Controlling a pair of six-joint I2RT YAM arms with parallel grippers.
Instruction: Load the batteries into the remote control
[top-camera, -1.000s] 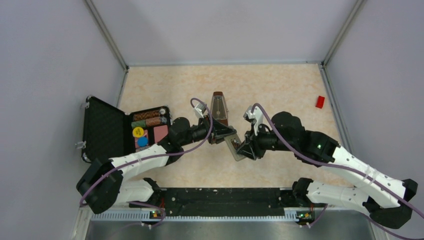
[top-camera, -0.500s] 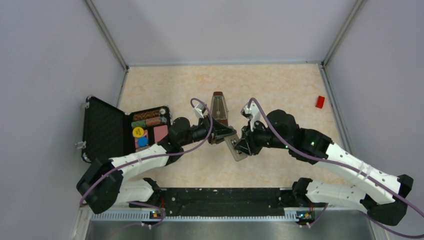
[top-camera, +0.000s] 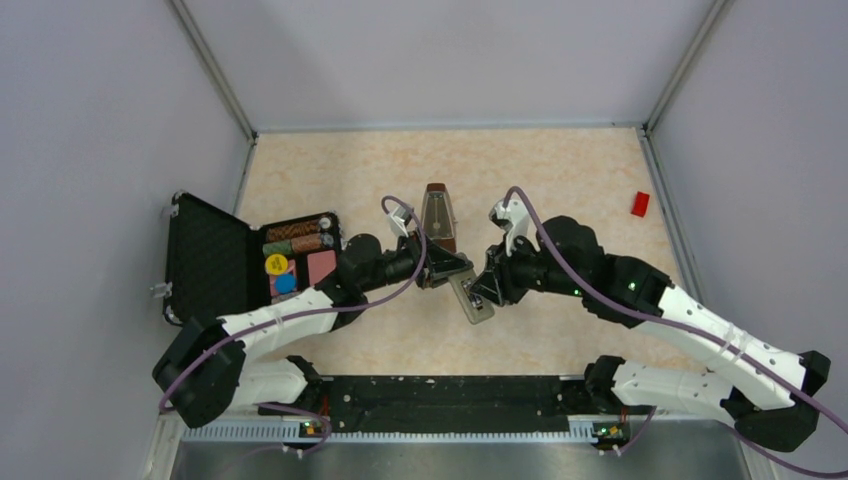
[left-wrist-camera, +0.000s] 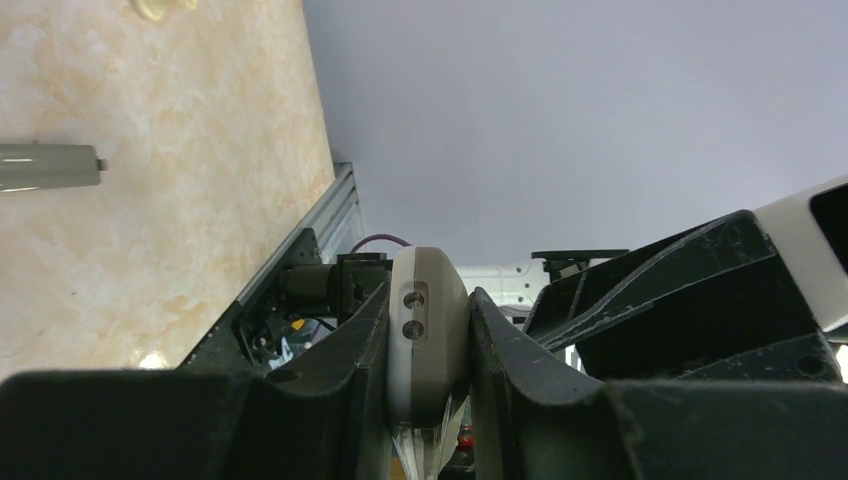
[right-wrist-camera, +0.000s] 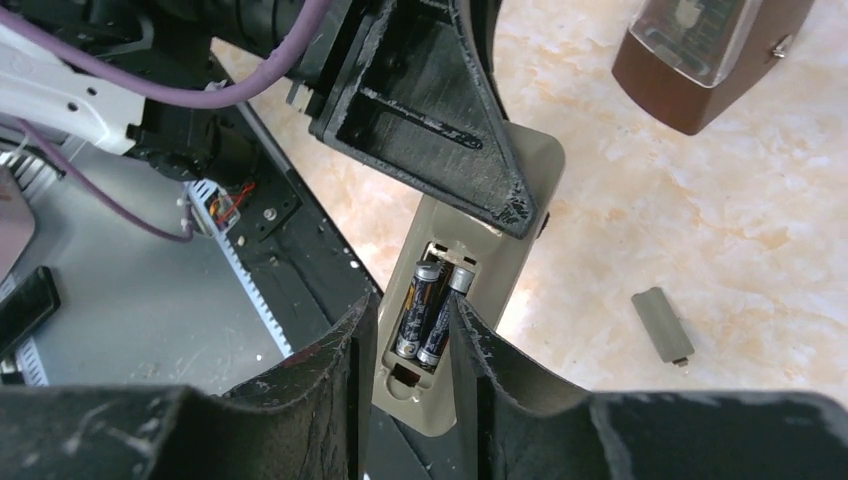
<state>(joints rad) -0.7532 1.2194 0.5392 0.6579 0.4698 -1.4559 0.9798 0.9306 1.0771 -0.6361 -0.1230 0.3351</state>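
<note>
My left gripper (top-camera: 447, 270) is shut on the top end of the remote control (top-camera: 472, 298) and holds it above the table, grey back up. In the left wrist view the remote (left-wrist-camera: 427, 340) is clamped edge-on between the fingers (left-wrist-camera: 340, 370). In the right wrist view the remote's (right-wrist-camera: 520, 175) battery bay is open with two batteries (right-wrist-camera: 420, 308) lying side by side in it; the left one sits slightly tilted. My right gripper (right-wrist-camera: 410, 305) is narrowly open, its tips over the bay on either side of the batteries. It shows in the top view (top-camera: 483, 289) too.
The small grey cover piece (right-wrist-camera: 662, 325) lies loose on the table to the right of the remote. The brown metronome (top-camera: 438, 215) stands just behind the grippers. An open black case (top-camera: 210, 262) with coloured items sits at the left. A red block (top-camera: 640, 204) lies far right.
My right gripper has moved a little away from me, closing in over the lower end of the remote. My left gripper and the remote have stayed put.
</note>
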